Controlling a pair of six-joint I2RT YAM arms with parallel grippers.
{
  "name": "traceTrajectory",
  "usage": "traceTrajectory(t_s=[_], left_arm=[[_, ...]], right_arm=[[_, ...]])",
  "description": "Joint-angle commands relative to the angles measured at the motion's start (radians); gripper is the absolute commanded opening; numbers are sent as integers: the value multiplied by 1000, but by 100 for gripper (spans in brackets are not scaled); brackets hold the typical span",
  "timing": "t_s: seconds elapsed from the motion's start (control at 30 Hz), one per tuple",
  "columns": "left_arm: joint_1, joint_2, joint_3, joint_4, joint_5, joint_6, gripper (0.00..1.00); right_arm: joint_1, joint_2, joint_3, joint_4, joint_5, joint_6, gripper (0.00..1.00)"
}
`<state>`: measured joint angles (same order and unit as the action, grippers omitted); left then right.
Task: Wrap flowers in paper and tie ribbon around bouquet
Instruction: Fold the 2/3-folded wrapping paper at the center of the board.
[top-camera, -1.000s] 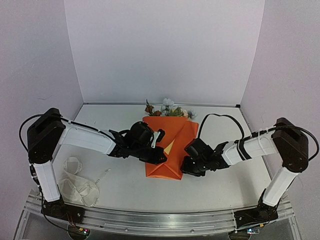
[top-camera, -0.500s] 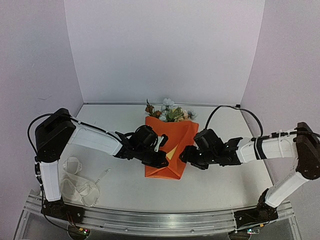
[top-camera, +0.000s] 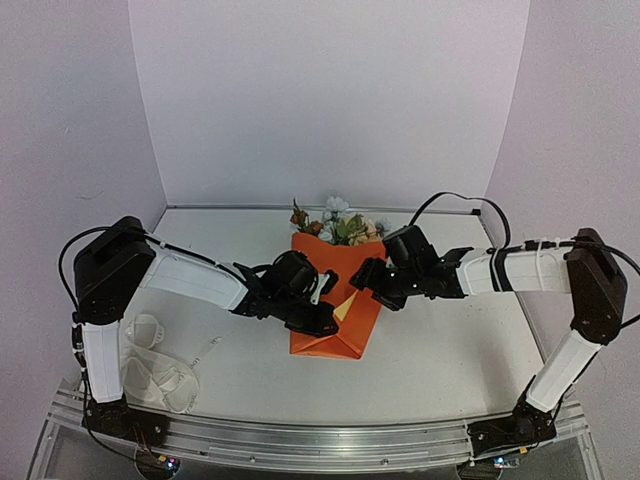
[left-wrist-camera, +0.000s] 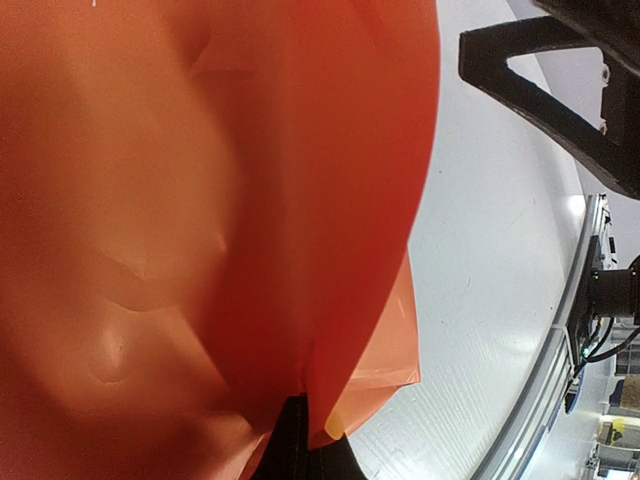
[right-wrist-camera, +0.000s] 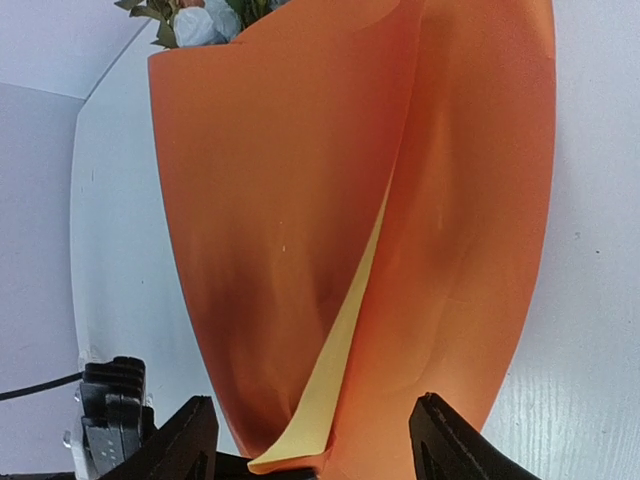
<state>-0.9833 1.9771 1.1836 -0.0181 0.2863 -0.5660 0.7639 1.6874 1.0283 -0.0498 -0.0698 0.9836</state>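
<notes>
At the far end of the paper the flowers poke from the orange wrap, while the left gripper pinches its left fold, jaws together, and the right gripper hovers over its right edge, jaws apart.

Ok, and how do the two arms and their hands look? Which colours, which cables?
Both arms match: the left arm and right arm have white link covers with black joints. The left hand and right hand are black, each with two angular fingers. A thin black cable loops beside each arm.
</notes>
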Motion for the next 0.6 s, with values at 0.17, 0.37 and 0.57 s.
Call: traceTrajectory(t_s=[0.17, 0.37, 0.57], left_arm=[[-5, 3, 39, -4, 10, 25, 2], [-5, -27, 15, 11, 6, 21, 20], [-2, -153, -39, 47, 10, 0, 47]], right_arm=[[-44, 95, 68, -5, 18, -11, 39], [-55, 101, 95, -32, 27, -40, 1], [-59, 105, 110, -68, 49, -78, 0]])
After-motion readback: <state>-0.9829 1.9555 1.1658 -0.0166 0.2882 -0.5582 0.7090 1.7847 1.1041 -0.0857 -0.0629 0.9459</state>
